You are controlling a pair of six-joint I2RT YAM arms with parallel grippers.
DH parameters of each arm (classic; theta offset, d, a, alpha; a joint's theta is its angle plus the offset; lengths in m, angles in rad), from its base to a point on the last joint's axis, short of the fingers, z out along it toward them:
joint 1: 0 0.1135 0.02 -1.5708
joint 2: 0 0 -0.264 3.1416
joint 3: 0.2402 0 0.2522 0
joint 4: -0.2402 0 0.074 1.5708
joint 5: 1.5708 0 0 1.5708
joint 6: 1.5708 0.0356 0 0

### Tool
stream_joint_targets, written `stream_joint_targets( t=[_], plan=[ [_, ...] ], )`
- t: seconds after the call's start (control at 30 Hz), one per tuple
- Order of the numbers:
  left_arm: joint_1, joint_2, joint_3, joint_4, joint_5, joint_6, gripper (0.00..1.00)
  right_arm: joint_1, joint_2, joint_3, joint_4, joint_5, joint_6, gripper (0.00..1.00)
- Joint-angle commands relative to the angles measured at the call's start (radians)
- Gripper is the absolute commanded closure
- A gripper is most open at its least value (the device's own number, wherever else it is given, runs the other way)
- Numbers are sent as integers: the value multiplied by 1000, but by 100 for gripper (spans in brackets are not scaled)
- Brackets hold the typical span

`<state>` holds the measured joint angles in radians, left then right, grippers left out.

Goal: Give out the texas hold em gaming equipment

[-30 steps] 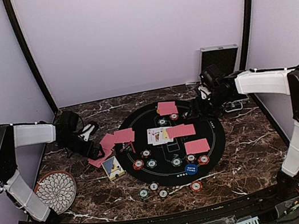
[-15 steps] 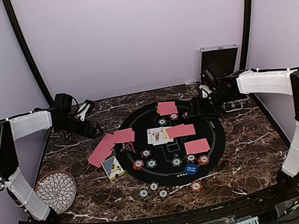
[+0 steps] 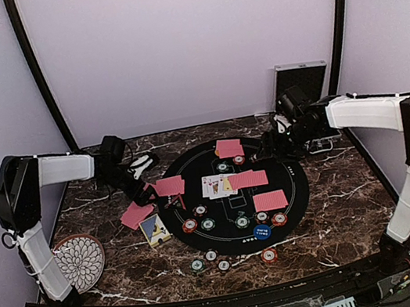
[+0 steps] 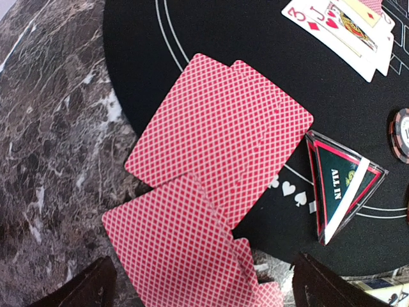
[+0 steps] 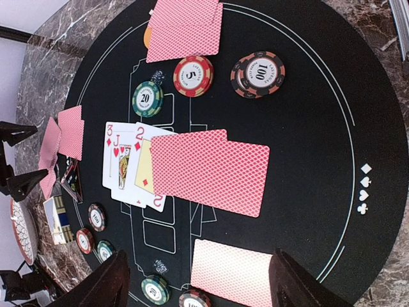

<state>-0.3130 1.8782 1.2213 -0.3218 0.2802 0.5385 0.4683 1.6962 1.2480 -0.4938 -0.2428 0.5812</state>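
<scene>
Top view: left gripper point(image 3: 146, 178), jaws wide and empty, has swung in from the left to hang over the red-backed cards point(image 3: 169, 186) at the mat's point(image 3: 297, 177) left rim; right gripper point(image 3: 266, 149), jaws spread and empty, has scarcely shifted at the far-right rim; judged: a card pick-up is pending and dealing is unfinished; five red-backed lots, about twelve small chips point(image 3: 208, 224), one blue disc point(image 3: 262, 232). Left wrist: two overlapping red-backed lots ahead of and between the fingertips point(image 4: 89, 291); one ALL IN marker point(image 4: 342, 185) ahead of the right-hand tip. Right wrist: three face-up cards point(image 5: 131, 163) ahead of the jaws, a red-backed card overlapping them; three chips farther ahead.
</scene>
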Motion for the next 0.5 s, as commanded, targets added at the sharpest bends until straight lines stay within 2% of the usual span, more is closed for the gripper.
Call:
stream_joint_targets(
  t=[0.0,0.47],
  plan=[
    [-3,34,30,-13,-28,122,1,-4,-34,8,14,-7,3,24],
    [-5,138,133,-126,43,290,1,-17,-67,-23,8,-13,-4,24]
  ],
)
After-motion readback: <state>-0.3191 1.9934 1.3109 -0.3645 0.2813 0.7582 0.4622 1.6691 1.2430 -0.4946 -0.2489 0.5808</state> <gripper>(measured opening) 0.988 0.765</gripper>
